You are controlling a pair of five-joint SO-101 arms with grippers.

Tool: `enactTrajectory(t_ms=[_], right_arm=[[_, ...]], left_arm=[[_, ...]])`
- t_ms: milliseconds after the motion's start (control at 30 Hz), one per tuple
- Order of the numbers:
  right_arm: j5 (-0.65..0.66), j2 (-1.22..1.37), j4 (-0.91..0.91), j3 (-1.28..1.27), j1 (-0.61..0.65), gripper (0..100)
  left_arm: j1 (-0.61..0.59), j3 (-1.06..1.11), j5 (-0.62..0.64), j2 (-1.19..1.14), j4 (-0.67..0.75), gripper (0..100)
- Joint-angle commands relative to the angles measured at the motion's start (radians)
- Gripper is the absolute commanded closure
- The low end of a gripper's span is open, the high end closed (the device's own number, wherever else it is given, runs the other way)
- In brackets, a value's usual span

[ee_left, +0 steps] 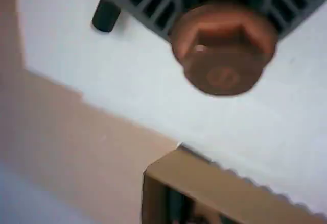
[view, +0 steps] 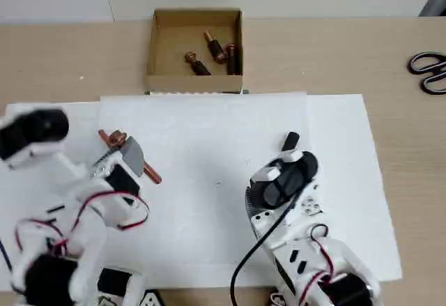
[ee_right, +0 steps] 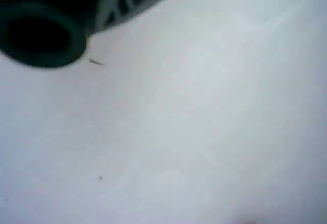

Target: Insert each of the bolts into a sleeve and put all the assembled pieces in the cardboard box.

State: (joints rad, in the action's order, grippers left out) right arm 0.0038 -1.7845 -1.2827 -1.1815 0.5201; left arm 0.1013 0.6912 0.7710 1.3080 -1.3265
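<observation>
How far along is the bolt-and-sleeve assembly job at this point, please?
Done: about three assembled pieces lie in the cardboard box. In hand: the left gripper holds a bolt, the right gripper a sleeve. Remaining: joining them and boxing the result.

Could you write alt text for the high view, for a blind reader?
A robot's left hand grips a copper-coloured metal bolt and its right hand a short black tubular sleeve, both over a white paper sheet on a wooden table. Behind, an open brown cardboard box holds three bolts fitted in sleeves.
</observation>
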Motion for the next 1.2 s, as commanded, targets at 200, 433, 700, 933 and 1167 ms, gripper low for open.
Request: enactTrajectory(t_ms=[200,433,700,933,1167], right_arm=[[0.149,-0.025,0.171,-0.146,0.142,99.6],[0.153,-0.025,0.374,-0.299,0.262,99.6],[0.226,-0.025,0.599,-0.425,0.262,99.6],[0.226,-0.025,0.61,-0.427,0.26,99.6],[0.224,-0.025,0.564,-0.368,0.259,99.6]], left_arm=[[0.0,0.389,0.018,0.322,0.321,99],[0.018,0.53,0.018,0.377,0.482,99],[0.244,0.538,0.015,0.379,0.491,99],[0.293,0.539,0.012,0.374,0.488,99],[0.293,0.539,-0.06,0.379,0.416,99]])
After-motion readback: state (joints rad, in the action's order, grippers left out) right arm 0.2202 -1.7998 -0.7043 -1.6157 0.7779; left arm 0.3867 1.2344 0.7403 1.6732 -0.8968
